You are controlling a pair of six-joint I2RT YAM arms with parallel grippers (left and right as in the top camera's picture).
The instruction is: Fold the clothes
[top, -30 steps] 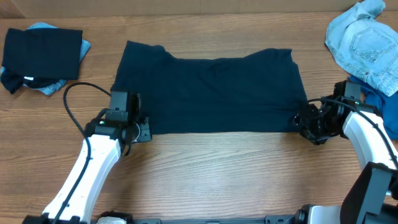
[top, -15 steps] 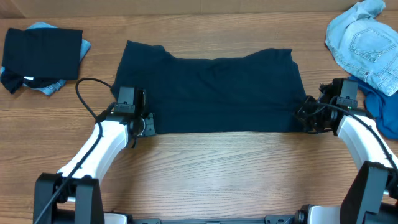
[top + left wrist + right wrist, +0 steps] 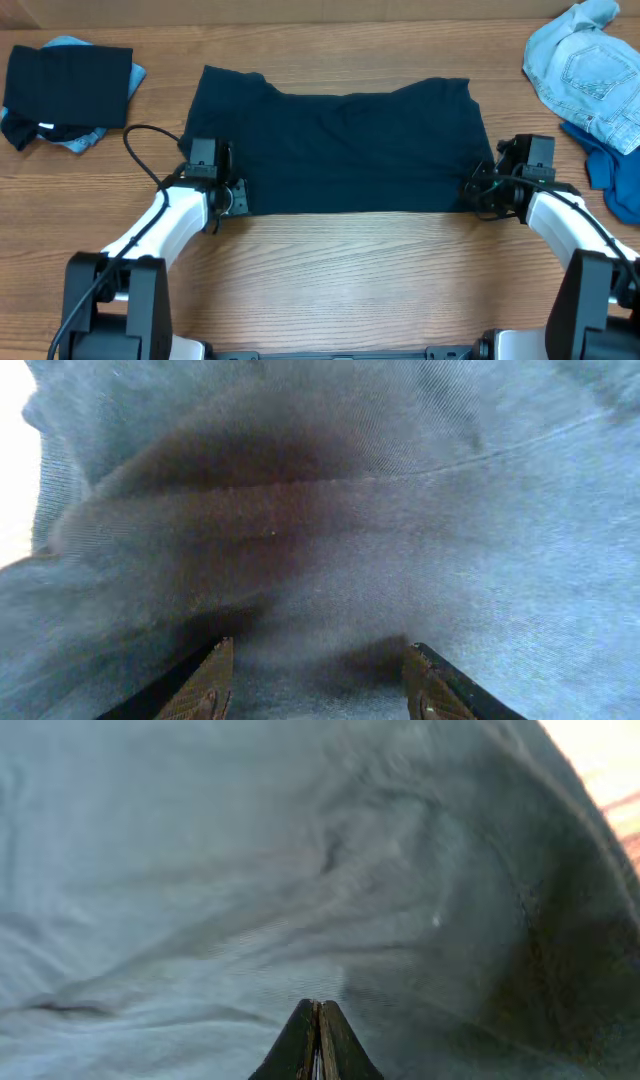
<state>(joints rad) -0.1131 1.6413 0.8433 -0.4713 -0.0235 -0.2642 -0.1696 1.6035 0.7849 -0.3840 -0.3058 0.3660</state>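
Observation:
The dark navy shirt [image 3: 335,145] lies spread flat across the middle of the table. At its lower-left corner my left gripper [image 3: 232,198] stands open. In the left wrist view that gripper [image 3: 318,650] has its two fingers apart with shirt fabric [image 3: 330,530] lying between and beyond them. My right gripper [image 3: 478,192] sits at the shirt's lower-right corner. In the right wrist view it [image 3: 318,1006] has its fingers pressed together, pinching the rumpled shirt cloth [image 3: 250,870] at the hem.
A folded black garment [image 3: 68,85] lies at the far left on a pale blue piece [image 3: 82,142]. Pale denim [image 3: 585,65] is heaped at the far right, with a mid-blue piece [image 3: 612,170] just below it, close to my right arm.
My right gripper moved a little farther from me at the shirt's lower-right corner and shut there. My left gripper came down at the lower-left corner, staying open.

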